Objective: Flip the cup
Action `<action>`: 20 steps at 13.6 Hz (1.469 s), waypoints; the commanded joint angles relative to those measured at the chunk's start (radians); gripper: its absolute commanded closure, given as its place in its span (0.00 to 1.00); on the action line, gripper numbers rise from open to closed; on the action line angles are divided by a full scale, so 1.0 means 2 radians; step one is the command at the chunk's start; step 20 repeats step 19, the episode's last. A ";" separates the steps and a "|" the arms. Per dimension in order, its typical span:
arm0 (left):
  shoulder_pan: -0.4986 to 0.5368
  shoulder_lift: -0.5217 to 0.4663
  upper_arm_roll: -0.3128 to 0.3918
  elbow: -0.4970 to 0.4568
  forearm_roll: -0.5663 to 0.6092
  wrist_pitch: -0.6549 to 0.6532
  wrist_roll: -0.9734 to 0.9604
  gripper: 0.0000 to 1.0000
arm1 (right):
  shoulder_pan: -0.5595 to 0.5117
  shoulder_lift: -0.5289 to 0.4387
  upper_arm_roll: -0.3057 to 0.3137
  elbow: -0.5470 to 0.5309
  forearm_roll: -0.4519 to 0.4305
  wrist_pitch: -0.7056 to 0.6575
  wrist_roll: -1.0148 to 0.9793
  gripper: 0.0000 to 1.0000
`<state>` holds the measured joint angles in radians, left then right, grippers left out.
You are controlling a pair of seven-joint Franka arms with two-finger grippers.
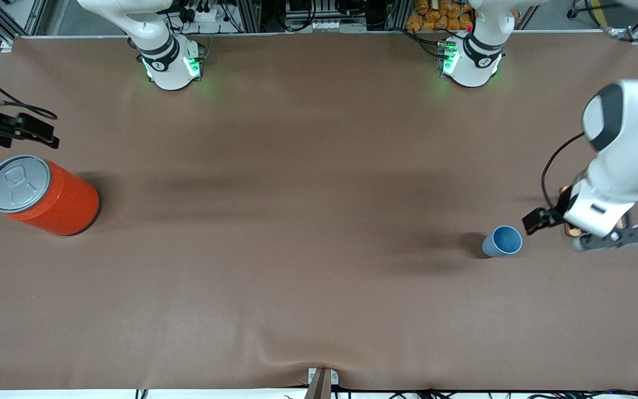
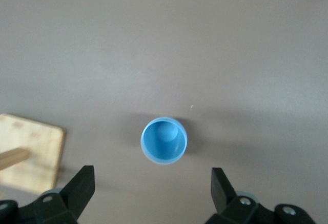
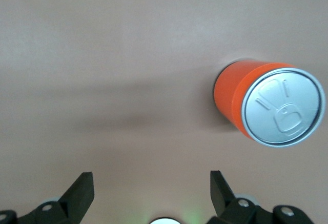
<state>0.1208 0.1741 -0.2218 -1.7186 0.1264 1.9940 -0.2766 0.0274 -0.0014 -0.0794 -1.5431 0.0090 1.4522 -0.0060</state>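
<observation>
Cup [image 1: 502, 241] upright, mouth up, on counter [image 1: 297, 221] toward left arm's end, beside wooden stand [image 1: 569, 228]. Left gripper [image 1: 601, 237] hangs over counter just beside cup, fingers apart, empty. Right gripper [image 1: 20, 130] waits near orange-red can [image 1: 42, 195], fingers apart.

Handling judgement: cup likely light, stiff, matte wall gives fair friction; tapered, so may slip. Grasp across wall near rim, or pinch rim.

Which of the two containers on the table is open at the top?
The small blue cup, standing mouth up near the open left gripper. The orange can, at the right arm's end, has a grey lid.
</observation>
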 commanded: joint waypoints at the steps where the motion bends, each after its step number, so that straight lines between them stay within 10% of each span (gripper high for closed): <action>1: 0.003 -0.056 -0.004 -0.010 0.007 -0.063 -0.001 0.00 | -0.015 -0.005 0.006 0.027 -0.005 -0.023 0.009 0.00; 20: 0.014 -0.132 -0.001 0.030 -0.068 -0.212 0.098 0.00 | -0.010 0.010 0.011 0.069 0.000 -0.034 0.034 0.00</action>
